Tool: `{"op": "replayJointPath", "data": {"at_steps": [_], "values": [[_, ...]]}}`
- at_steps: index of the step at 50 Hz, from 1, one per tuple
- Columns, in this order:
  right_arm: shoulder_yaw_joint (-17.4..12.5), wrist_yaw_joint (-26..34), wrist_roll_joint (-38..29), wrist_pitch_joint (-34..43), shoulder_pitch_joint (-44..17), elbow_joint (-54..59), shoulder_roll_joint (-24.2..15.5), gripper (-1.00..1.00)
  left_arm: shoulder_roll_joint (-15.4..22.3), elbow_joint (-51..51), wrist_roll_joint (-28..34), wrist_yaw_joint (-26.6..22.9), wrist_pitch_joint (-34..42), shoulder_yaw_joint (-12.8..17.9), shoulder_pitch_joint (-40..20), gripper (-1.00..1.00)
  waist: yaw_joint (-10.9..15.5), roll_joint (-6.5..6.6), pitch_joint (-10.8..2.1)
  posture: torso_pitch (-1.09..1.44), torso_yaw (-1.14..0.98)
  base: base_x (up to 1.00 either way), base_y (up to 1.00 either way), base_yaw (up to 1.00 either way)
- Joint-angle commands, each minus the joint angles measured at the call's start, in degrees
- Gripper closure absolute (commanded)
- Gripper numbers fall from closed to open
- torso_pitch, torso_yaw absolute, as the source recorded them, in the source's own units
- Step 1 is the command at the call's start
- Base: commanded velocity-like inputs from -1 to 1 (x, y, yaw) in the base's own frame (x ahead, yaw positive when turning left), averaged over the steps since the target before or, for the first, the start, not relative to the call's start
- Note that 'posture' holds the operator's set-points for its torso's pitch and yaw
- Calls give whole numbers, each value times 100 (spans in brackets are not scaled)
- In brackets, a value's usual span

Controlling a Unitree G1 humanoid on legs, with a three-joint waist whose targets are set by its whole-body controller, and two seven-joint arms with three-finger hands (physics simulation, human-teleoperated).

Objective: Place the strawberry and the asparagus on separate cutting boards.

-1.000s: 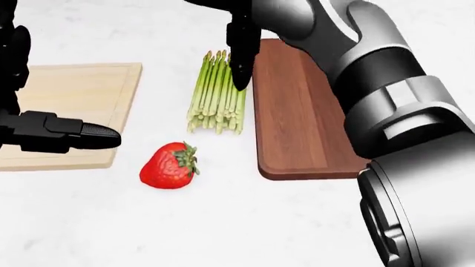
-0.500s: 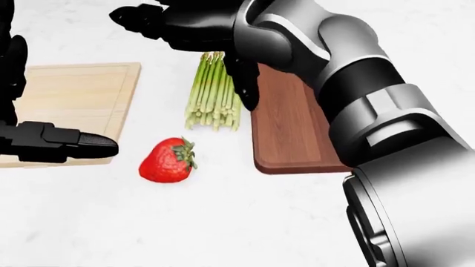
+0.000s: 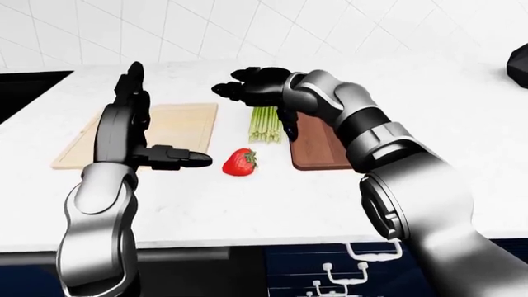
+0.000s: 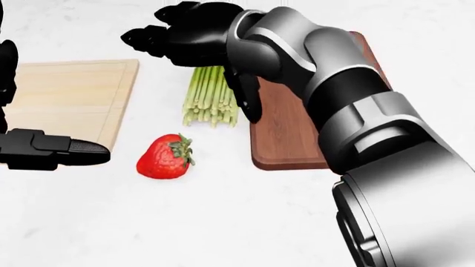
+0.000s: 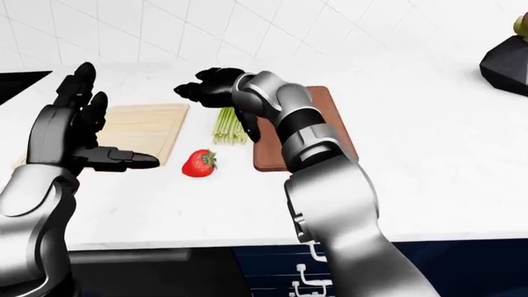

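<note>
In the left-eye view, the upper tips of the asparagus (image 3: 265, 124) are hidden by the right hand (image 3: 255, 88), whose fingers are spread and empty above the bundle. The left hand (image 3: 132, 133) is held open and empty over the pale cutting board (image 3: 186, 120).

In the head view, the dark cutting board (image 4: 289, 133) is largely covered by the right forearm. The strawberry (image 4: 164, 157) lies on the counter (image 4: 185, 222) between the boards, below the asparagus.

In the right-eye view, a dark object (image 5: 505, 59) is cut off at the right edge.
</note>
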Motion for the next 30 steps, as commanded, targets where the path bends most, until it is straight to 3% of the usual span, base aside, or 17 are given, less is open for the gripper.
{"op": "replayJointPath", "data": {"at_steps": [1,2,6,14,30], "values": [[-88,-56,111,62,-246,-218,-53,-100,67,-189,27,29,-154,58,-122,-100,0,29,-172,0,0,0,0,0],[-79,-70,97,62,-238,-217,-50,-87,65,-193,27,27,-153,56,-117,-100,0,30,-172,0,0,0,0,0],[-90,-43,98,98,-233,-208,-25,-70,61,-186,27,32,-156,59,-122,-100,1,29,-173,0,0,0,0,0],[-100,-44,79,135,-219,-185,-3,-52,66,-232,12,9,-160,103,-47,-100,-1,32,-180,0,0,0,0,0],[-28,-119,-82,53,-71,-179,97,-42,73,-375,-2,-12,-128,173,76,-100,-13,39,-177,0,0,0,0,0]]}}
